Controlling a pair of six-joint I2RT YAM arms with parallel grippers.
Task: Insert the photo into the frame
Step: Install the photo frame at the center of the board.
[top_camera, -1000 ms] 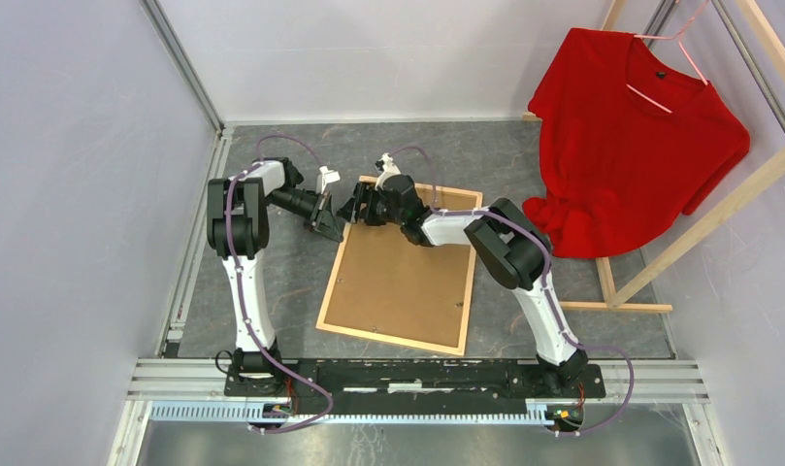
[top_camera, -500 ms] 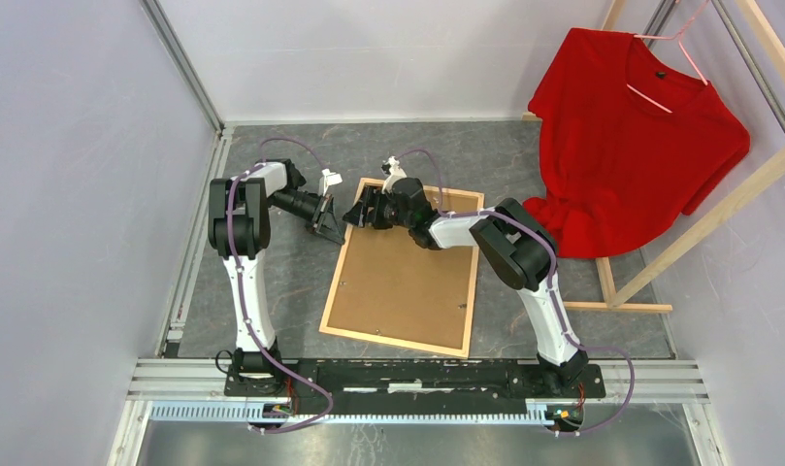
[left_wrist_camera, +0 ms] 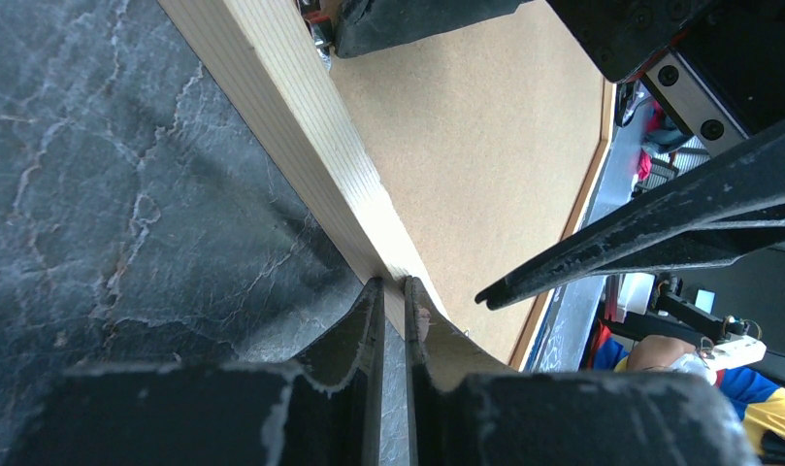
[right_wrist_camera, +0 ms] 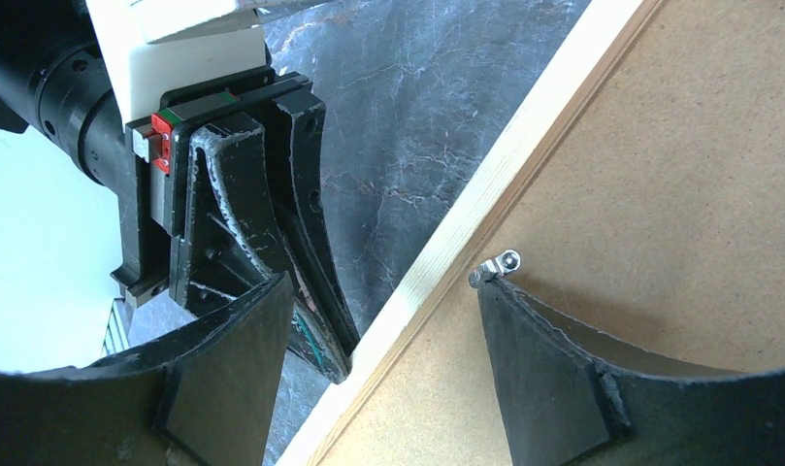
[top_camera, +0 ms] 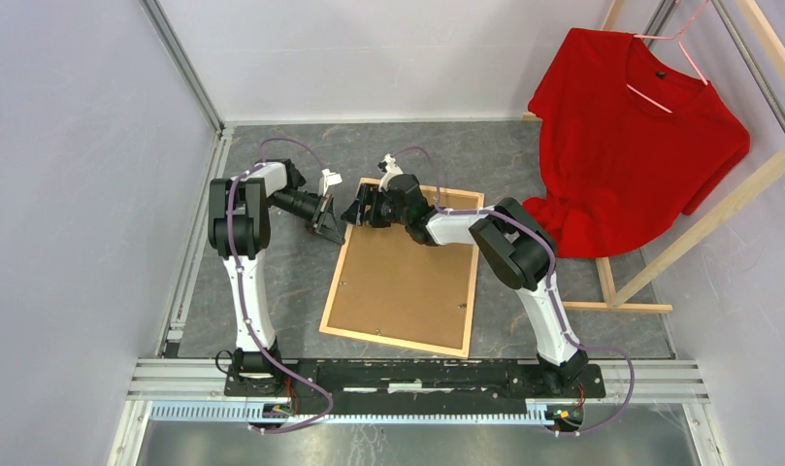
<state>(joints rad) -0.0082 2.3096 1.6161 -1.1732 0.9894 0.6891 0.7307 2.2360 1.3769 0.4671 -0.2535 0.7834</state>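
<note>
The frame (top_camera: 398, 282) lies back up on the dark table, its brown fibreboard (left_wrist_camera: 485, 126) showing. My left gripper (top_camera: 336, 231) is shut, and its tips (left_wrist_camera: 393, 284) touch the outer side of the frame's left rail (left_wrist_camera: 301, 126) near the far corner. Only a thin slit stands between the fingers. My right gripper (top_camera: 355, 211) is open and straddles that same rail (right_wrist_camera: 466, 223). One right fingertip (right_wrist_camera: 272, 291) is over the table beside the left gripper (right_wrist_camera: 335, 364). The other is on the back board at a small metal tab (right_wrist_camera: 502, 263). The photo is out of view.
A red T-shirt (top_camera: 631, 136) hangs on a wooden-beam rack (top_camera: 703, 223) at the right, its foot (top_camera: 611, 306) close to the frame's right side. Walls close in the left and far sides. A metal rail (top_camera: 417, 374) carries the arm bases.
My right gripper and forearm have shifted slightly along the frame's far-left corner, and the frame's near end has nudged a little. The left gripper stays shut in place.
</note>
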